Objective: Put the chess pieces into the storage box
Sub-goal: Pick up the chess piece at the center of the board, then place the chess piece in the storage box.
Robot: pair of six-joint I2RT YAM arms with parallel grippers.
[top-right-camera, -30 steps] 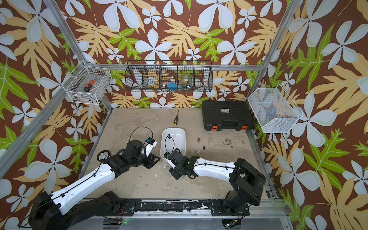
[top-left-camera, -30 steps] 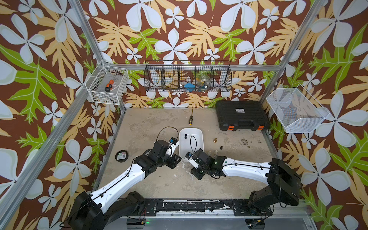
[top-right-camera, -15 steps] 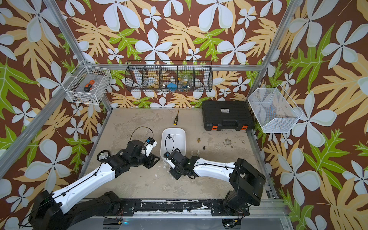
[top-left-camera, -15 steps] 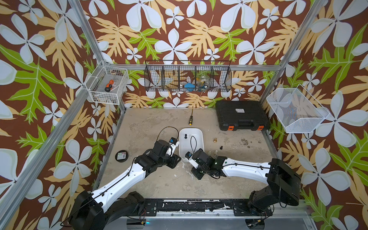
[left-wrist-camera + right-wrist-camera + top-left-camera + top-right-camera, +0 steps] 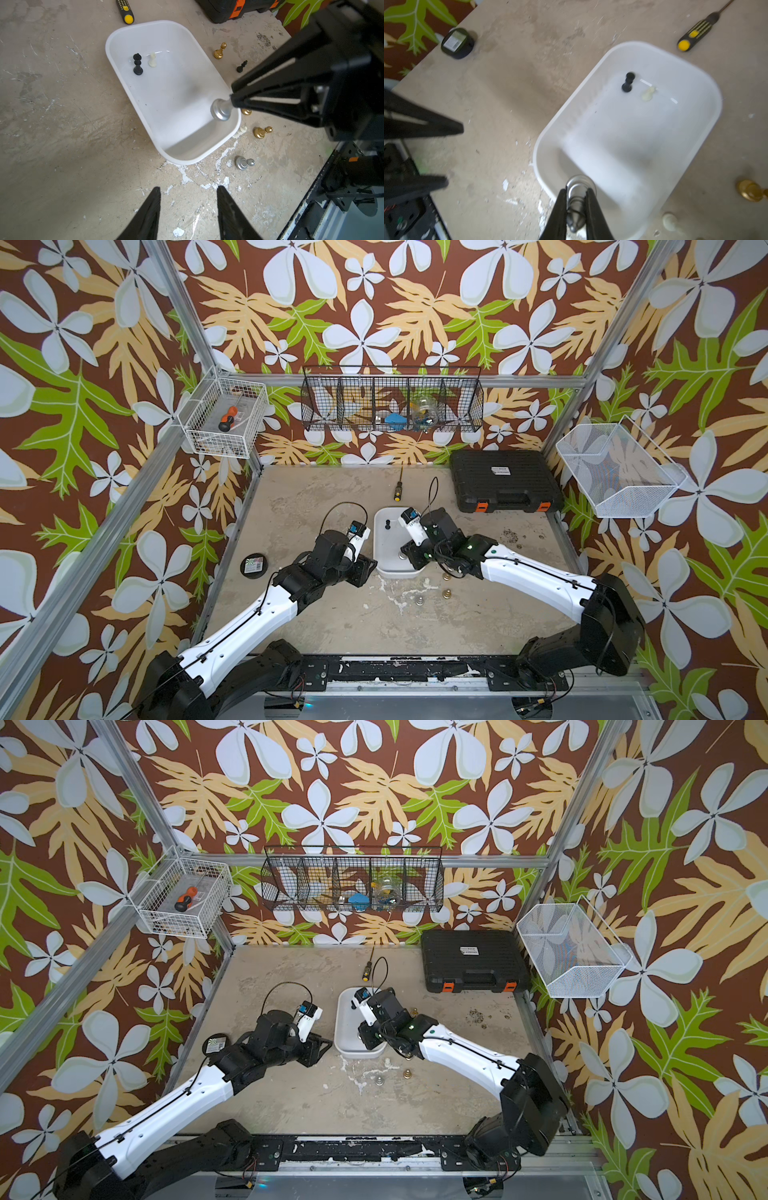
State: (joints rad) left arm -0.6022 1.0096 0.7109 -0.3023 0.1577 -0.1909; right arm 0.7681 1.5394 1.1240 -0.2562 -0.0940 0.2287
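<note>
The storage box [image 5: 384, 570] is seen near the centre of the frame in both top views, set on the desk [image 5: 332, 626]. The screwdriver [image 5: 398, 489] is just above it in the frame and the black case [image 5: 505, 481] is toward the upper right. The right end effector [image 5: 231, 99] is held over the lower right corner of the box, and its jaws are clamped on a silver chess piece [image 5: 220, 109]. The piece is gripped by its upper part, with the round base pointing away from the fingers, and is kept just inside the rim. The base is held clear of the box's floor. Two pieces are found inside the box near its upper end: a black piece [image 5: 137, 64] standing upright and a cream piece [image 5: 152, 60] just beside it. Outside the box, to its right and below it in the top views, several more are seen on the desk, among them a tall gold piece [image 5: 219, 51], a small black piece [image 5: 242, 66], a pale piece [image 5: 241, 131] close against the rim, a gold pawn [image 5: 262, 132], another gold piece and a silver pawn [image 5: 244, 162]. The left end effector [image 5: 188, 190] is positioned just beside the box's lower left corner, apart from it, with its jaws spread over bare desk.
</note>
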